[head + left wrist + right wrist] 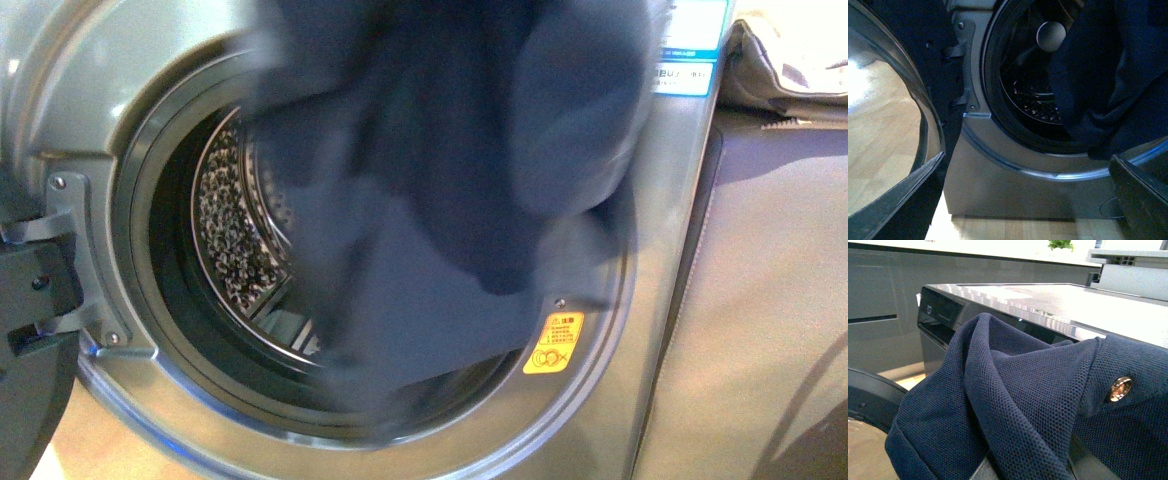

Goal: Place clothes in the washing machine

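While the clothes (440,180) hang as one dark navy sheet across the middle and right of the porthole (150,300), nothing of them is clearly inside the drum (235,220). Long axis runs top to bottom, upper end out of frame, lower edge down at the porthole's bottom rim. Front view is blurred there, so I can't tell whether the hem is over the lip or just in front of it. In the right wrist view the knit fills everything close to the camera, brass button (1120,388) showing, bunched at the front edge of the machine's top. The right gripper's jaws are buried under it, so I can't tell opening or grip; my guess is that arm carries the load and is the nearer one. Left gripper (1026,167) sits low in front of the washing machine (660,300), jaws spread wide, nothing between them. Cloth lies ahead of and above those jaws, on the side away from the open door (893,125); bare drum opening is straight ahead. Next move, as I read it: push the hanging sheet forward through the ring, lower edge first. Risk is fabric snagging on the rim.
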Controlling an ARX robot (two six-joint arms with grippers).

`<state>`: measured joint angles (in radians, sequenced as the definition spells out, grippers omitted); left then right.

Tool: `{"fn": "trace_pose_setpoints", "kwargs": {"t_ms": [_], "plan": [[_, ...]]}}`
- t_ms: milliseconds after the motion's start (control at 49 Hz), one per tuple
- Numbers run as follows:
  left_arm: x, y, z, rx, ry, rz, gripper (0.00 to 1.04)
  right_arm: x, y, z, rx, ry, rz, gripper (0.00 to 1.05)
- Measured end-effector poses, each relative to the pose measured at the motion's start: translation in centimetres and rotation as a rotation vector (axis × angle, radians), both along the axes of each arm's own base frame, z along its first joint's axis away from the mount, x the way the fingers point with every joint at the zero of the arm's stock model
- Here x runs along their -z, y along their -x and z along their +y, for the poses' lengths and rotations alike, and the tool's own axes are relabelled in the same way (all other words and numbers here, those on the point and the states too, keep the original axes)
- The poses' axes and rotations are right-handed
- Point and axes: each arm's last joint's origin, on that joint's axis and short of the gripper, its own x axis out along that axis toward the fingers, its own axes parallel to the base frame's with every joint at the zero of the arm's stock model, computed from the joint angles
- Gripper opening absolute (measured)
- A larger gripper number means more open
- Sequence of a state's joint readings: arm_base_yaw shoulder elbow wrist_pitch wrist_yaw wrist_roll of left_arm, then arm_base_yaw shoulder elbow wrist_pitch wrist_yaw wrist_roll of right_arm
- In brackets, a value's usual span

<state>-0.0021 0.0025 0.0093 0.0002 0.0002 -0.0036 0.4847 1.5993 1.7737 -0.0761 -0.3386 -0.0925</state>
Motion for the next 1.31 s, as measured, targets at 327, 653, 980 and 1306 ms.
{"fn": "trace_pose_setpoints", "kwargs": {"t_ms": [327,653,980,1306], "plan": [[0.0,0.0,0.0,0.000,0.000,0.000,0.98,0.2,0.7,2.1,-0.091,-0.034,0.004,0.09],[0.0,0.0,0.0,0.000,0.000,0.000,0.98,0.1,0.7,2.1,-0.091,-0.036,0.005,0.09],[0.0,0.0,0.0,0.000,0.000,0.000,0.98,0.1,0.7,2.1,-0.091,-0.036,0.006,0.09],[-0.6,-0.8,-0.2,0.313,0.133,0.046,0.98,0.1,0.7,2.1,-0.090,-0.037,0.006,0.09]]}}
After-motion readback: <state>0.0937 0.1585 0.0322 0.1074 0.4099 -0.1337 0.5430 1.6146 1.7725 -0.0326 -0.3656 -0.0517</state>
